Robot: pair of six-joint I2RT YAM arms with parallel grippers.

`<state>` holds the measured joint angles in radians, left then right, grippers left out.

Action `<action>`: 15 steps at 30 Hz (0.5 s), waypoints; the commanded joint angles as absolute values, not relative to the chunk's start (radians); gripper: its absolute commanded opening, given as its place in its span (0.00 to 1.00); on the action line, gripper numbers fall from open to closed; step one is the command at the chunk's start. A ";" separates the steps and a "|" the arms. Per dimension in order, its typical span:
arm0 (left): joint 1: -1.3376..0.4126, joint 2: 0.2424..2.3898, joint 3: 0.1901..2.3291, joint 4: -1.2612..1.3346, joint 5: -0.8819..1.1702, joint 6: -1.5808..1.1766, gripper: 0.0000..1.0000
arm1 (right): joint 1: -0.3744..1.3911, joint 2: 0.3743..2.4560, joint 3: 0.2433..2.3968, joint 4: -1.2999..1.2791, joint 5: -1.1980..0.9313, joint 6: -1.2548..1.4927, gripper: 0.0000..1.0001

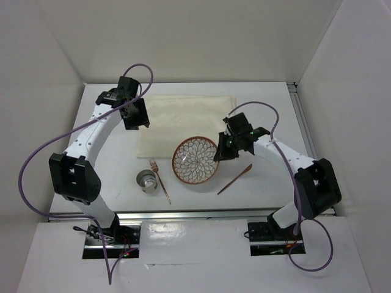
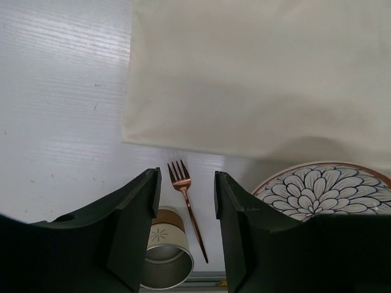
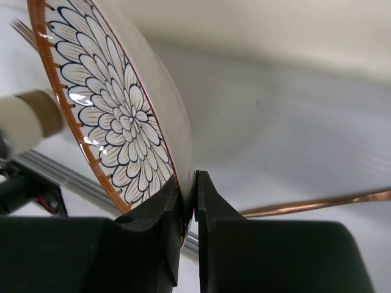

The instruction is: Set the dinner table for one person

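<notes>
- Pinching the right-hand rim of the plate (image 3: 116, 116), the right gripper (image 3: 188, 183) has its jaws pressed together on the thin edge, one finger on each face. I judge this an edge grip meant to shift the plate onto the cloth (image 1: 183, 119).
- The plate is toward the near middle of the dinner table (image 1: 269, 104), its far part over the cloth's near edge. The cloth lies flat further back.
- The left gripper (image 2: 186, 201) hangs above the cloth's left edge with its jaws spread and nothing between them. It seems to be waiting clear of the plate's path.
- The fork (image 1: 160, 180) and the cup (image 1: 146, 181) lie just left of the plate, close beside each other. A copper utensil (image 1: 235, 179) lies to the plate's right, so each arm has cutlery on its own side.
- The plate is tipped up, its pinched rim held clear of the table.
- The copper utensil's working end is a flat blade, so it is a knife.
- The left wrist view cuts off the plate and half hides the cup behind a finger.
</notes>
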<state>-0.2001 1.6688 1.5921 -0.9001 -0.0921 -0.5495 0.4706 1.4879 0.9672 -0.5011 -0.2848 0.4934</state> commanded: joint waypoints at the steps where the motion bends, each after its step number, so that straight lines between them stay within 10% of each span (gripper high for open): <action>1: -0.204 1.654 1.669 -0.920 -0.113 -0.535 0.57 | 0.439 1.408 1.146 -0.495 -0.317 0.485 0.00; 15: -0.204 1.523 1.620 -0.890 -0.203 -0.581 0.57 | 0.322 1.966 1.638 -0.246 -0.417 0.712 0.00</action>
<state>-0.2001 1.5654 1.6329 -0.9100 -0.1818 -0.5591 0.3309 1.9125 1.5295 -0.3927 -0.3119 0.6022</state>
